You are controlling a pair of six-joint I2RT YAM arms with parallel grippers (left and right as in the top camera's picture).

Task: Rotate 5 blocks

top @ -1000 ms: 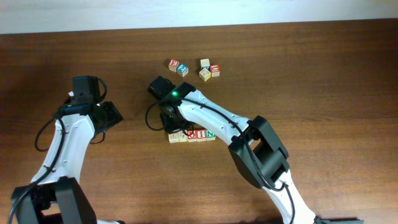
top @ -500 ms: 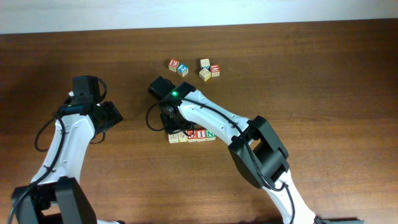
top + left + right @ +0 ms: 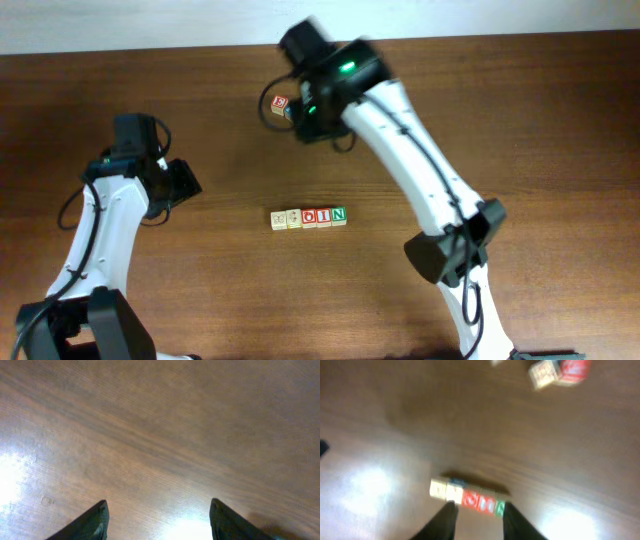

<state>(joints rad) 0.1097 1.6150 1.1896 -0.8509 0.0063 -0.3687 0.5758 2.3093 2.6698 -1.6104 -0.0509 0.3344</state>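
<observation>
The dark, wood-grain tabletop point(image 3: 520, 120) is smooth and glossy, so a nudged cube would likely slide. The right gripper point(image 3: 479, 506), spread and holding nothing, hangs by the loose cubes point(image 3: 281, 102) at the back. The left gripper point(image 3: 159, 504) is spread wide and empty. The five blocks point(image 3: 308, 217) sit mid-table in a tight, touching row. They are pale, square-edged wood with printed faces, so turning one risks dragging its neighbours.

- A blurred row of blocks point(image 3: 467, 496) lies on a brown wooden table point(image 3: 390, 425).
- The right gripper point(image 3: 477, 524) hovers nearer than the row, fingertips parted.
- Two loose cubes point(image 3: 559, 370) sit well beyond the row.
</observation>
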